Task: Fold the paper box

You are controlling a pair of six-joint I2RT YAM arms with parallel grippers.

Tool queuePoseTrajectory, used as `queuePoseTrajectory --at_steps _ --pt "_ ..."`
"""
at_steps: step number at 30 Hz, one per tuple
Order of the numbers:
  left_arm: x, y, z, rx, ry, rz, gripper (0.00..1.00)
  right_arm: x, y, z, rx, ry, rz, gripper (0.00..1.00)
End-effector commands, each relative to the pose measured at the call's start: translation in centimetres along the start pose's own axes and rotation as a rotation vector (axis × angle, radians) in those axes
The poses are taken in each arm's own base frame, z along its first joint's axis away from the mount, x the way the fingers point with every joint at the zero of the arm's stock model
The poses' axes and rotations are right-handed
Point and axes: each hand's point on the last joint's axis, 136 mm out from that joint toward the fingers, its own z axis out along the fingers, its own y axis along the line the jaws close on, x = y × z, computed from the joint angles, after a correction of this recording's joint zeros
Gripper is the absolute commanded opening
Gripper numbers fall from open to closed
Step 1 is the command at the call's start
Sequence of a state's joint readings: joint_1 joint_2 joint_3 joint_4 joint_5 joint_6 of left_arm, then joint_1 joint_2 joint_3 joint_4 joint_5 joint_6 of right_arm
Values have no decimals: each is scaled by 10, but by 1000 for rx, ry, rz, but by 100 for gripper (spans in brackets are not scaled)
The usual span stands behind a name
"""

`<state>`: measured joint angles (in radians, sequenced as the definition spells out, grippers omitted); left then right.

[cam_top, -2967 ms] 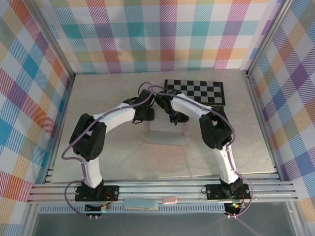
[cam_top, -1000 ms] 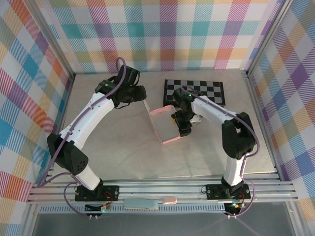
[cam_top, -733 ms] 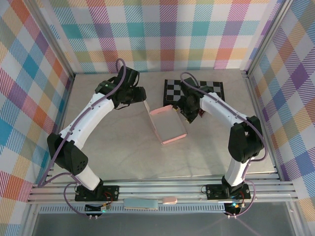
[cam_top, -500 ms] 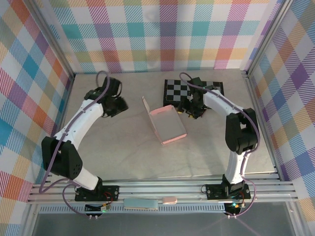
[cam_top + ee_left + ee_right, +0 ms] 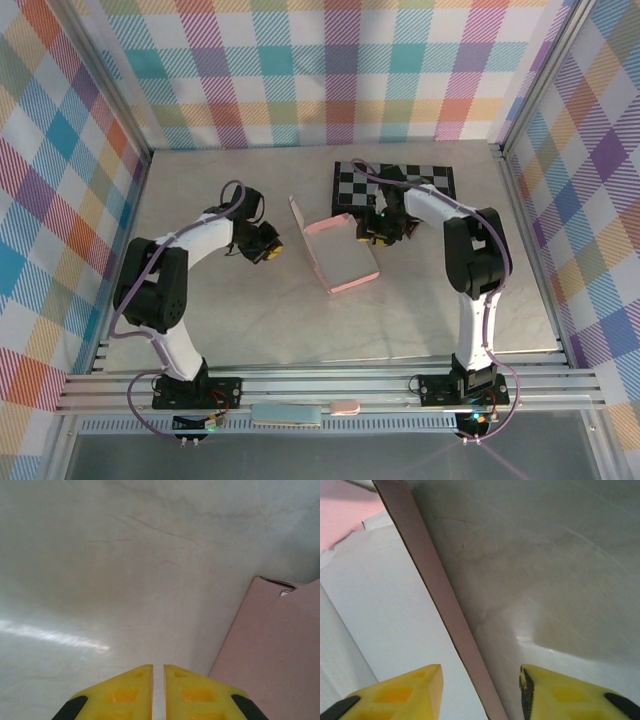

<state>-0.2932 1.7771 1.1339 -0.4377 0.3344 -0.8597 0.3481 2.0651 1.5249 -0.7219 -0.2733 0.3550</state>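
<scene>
The paper box (image 5: 343,258) is a pale pink shallow box lying mid-table, with its lid flap (image 5: 297,217) standing up on the left side. My left gripper (image 5: 267,251) is moving low over the table just left of the box, its yellow fingers (image 5: 127,692) nearly together with nothing between them. The box's pink side (image 5: 272,645) shows to its right. My right gripper (image 5: 368,233) is at the box's far right corner. There its jaws (image 5: 480,680) stand open astride the thin pink wall edge (image 5: 437,587), clear of it on both sides, beside the white inside face (image 5: 380,610).
A black-and-grey chequered board (image 5: 420,182) lies flat behind the box, under the right arm. Plaid walls and metal posts close in the back and sides. An aluminium rail (image 5: 330,385) runs along the near edge. Bare pale tabletop (image 5: 270,320) lies in front of the box.
The left gripper swung from the back left down to the box's left side while closing. The right gripper came off the chequered board onto the box's right wall, jaws now open. The box stayed put.
</scene>
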Motion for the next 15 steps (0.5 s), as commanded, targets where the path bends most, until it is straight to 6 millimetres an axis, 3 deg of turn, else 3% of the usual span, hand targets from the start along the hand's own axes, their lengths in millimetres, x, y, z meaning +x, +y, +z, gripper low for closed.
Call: queuePoseTrajectory --at_steps 1,8,15 --pt "0 -26 13 97 23 -12 13 -5 13 7 -36 17 -64 36" --pt "0 -40 39 135 36 -17 11 -5 29 13 6 27 -156 22" --pt "0 -49 50 163 38 -18 11 5 39 19 91 33 -237 14"
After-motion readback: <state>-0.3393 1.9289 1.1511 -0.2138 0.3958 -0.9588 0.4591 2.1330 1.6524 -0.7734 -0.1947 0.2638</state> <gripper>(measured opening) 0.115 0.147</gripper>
